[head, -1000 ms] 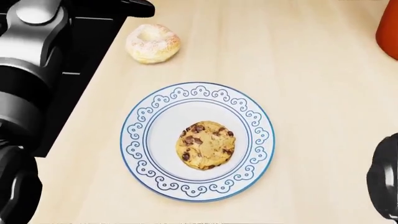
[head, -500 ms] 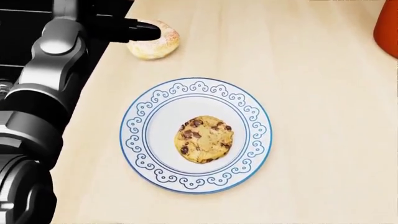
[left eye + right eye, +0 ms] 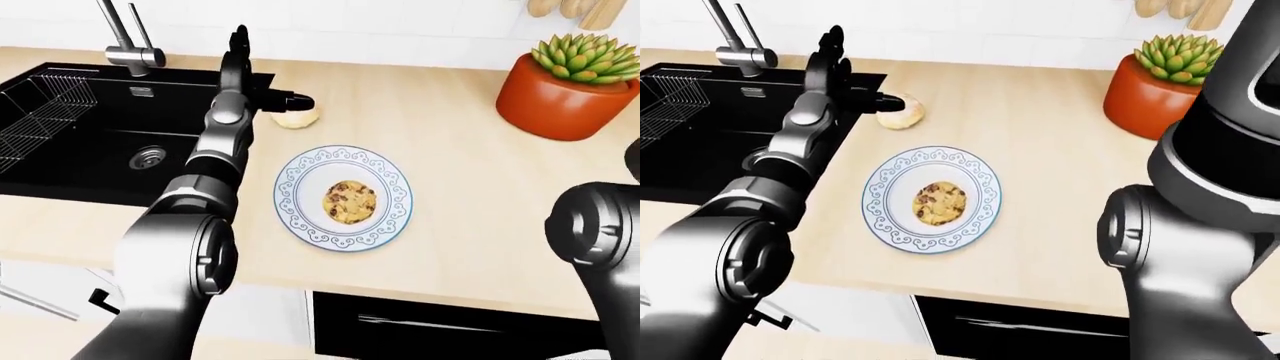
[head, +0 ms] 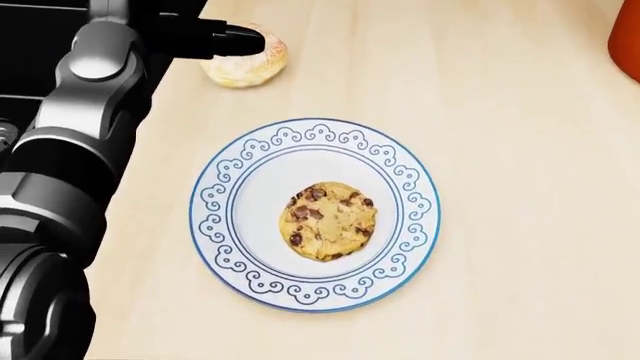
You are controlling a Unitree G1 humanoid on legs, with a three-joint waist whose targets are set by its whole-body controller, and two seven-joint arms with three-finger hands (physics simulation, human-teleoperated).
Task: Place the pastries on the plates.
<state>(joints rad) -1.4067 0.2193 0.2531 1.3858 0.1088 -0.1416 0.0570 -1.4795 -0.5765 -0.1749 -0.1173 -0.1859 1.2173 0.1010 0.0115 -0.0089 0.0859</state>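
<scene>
A white plate with a blue scroll rim (image 4: 215, 202) lies on the pale wooden counter, with a chocolate-chip cookie (image 4: 328, 221) at its middle. A sugared doughnut (image 4: 245, 66) sits on the counter above and left of the plate, beside the sink's edge. My left hand (image 3: 270, 86) is stretched out over the sink's corner. It is open: one finger (image 4: 235, 40) points right, its tip over the doughnut's top left, and another stands upright. My right arm (image 3: 1200, 217) fills the right of the right-eye view, but its hand does not show.
A black sink (image 3: 90, 127) with a faucet (image 3: 125, 41) and a wire rack (image 3: 40, 105) lies left of the counter. An orange pot holding a succulent (image 3: 565, 86) stands at the upper right. The counter's near edge runs below the plate.
My left arm has moved down and right, bringing a fingertip over the doughnut. The dark right arm has left the head view's right edge. The picture has shifted slightly.
</scene>
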